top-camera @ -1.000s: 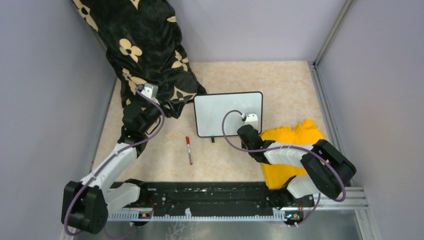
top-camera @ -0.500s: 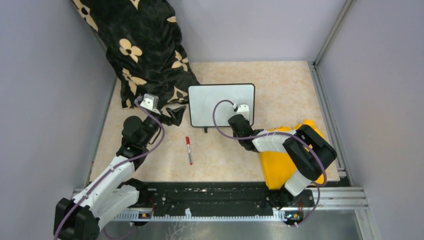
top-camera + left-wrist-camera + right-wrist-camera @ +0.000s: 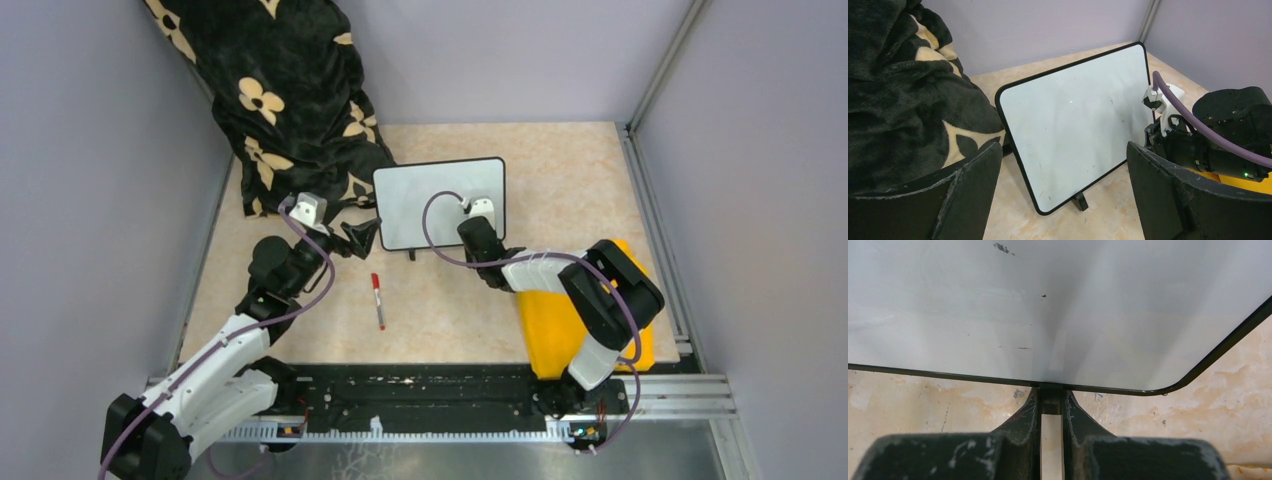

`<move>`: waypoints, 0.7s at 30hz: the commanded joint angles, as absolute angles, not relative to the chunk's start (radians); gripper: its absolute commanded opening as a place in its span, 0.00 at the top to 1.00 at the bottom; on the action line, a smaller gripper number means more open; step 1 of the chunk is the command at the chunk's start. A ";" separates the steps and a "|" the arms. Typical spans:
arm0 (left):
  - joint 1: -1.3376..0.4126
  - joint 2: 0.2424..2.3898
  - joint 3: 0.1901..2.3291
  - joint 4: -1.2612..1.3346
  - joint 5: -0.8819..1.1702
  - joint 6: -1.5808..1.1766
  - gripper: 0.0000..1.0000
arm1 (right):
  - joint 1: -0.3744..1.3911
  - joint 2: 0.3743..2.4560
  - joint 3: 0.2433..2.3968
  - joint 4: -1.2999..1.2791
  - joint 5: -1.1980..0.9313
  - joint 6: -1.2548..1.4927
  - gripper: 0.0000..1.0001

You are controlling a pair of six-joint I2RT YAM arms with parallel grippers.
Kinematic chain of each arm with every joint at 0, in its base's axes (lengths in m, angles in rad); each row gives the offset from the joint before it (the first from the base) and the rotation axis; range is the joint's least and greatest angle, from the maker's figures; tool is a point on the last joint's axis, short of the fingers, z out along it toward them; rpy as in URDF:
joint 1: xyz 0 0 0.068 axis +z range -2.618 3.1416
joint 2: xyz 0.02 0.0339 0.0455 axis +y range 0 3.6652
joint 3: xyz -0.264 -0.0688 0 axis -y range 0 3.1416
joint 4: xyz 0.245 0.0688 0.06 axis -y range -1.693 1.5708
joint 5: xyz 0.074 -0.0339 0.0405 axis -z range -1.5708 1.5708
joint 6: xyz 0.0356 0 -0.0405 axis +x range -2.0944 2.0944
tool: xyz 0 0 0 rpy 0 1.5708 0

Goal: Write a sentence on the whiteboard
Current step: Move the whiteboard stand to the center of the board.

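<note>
The whiteboard (image 3: 430,195) stands tilted on its short black feet at the table's middle. It also shows in the left wrist view (image 3: 1073,135) and the right wrist view (image 3: 1048,310). Its face is blank apart from a few dark specks; no sentence shows on it. My right gripper (image 3: 476,240) is shut on the board's right foot (image 3: 1050,402) at the near edge. My left gripper (image 3: 358,236) is open and empty just left of the board's near left corner, its jaws wide in the left wrist view (image 3: 1063,147). A red marker (image 3: 377,300) lies on the table nearer to me.
A black blanket with cream flowers (image 3: 290,100) hangs at the back left, touching the board's left side. A yellow cloth (image 3: 560,325) lies under my right arm. Grey walls close in the left, back and right.
My right gripper has slid the whiteboard left and farther back. My left gripper has hardly moved.
</note>
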State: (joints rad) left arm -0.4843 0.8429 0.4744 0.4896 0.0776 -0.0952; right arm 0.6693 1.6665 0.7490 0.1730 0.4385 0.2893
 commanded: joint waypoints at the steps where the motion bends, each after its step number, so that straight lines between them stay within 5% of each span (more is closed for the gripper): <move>1: -0.495 0.833 0.495 0.490 0.057 -0.112 0.01 | 0.648 1.713 0.774 0.145 0.431 0.256 1.00; 3: -0.497 0.832 0.495 0.489 0.052 -0.113 0.01 | 0.647 1.712 0.770 0.145 0.424 0.260 1.00; 14: -0.500 0.817 0.495 0.483 0.051 -0.133 0.01 | 0.647 1.647 0.734 0.116 0.410 0.287 0.59; 21: -0.505 0.796 0.500 0.466 0.025 -0.137 0.01 | 0.706 1.461 0.694 0.010 0.435 0.323 0.47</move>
